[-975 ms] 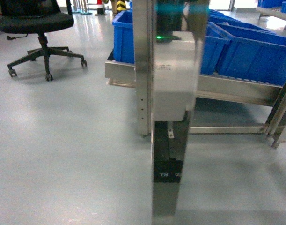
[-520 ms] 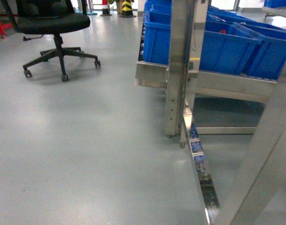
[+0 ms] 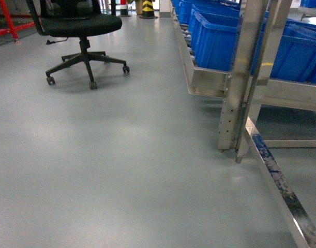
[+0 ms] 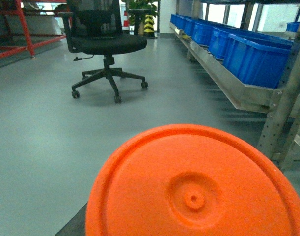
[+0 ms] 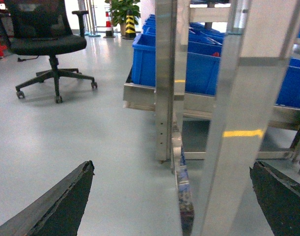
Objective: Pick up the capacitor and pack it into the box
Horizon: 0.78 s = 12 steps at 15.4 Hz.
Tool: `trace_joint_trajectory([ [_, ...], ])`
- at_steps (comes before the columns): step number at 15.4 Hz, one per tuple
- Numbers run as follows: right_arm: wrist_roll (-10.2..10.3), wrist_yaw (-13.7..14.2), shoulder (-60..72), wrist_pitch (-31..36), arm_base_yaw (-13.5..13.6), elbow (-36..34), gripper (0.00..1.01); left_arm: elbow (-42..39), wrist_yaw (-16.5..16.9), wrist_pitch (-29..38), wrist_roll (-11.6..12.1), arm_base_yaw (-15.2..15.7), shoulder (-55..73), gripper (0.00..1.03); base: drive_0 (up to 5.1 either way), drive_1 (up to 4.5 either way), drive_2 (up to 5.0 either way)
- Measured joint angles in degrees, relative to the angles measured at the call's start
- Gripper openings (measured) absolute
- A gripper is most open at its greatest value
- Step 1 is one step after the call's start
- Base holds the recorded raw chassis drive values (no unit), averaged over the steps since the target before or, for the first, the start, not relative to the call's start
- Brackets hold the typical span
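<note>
Scanning shows no capacitor or box; right fingers [image 5: 56,206] spread, empty, rack post [image 5: 165,78] ahead between them; left fingers closed on orange disc [image 4: 194,184], holding it.

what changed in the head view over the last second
The head view swung left: the office chair slid rightward in frame, and the steel rack post and blue bins shifted from centre to the right. The close grey housing blocking the middle is gone. Nothing was grasped or released; neither gripper appears there.
</note>
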Motion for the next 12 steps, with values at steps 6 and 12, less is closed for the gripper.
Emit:
trace_joint_trajectory([
  [6, 0.0, 0.0, 0.0, 0.2, 0.0, 0.0, 0.98, 0.0, 0.0, 0.0, 0.0, 0.0, 0.0, 0.43, -5.0, 2.39, 2.4],
  [12, 0.0, 0.0, 0.0, 0.1, 0.0, 0.0, 0.98, 0.0, 0.0, 0.0, 0.0, 0.0, 0.0, 0.43, -4.9, 2.47, 2.5],
])
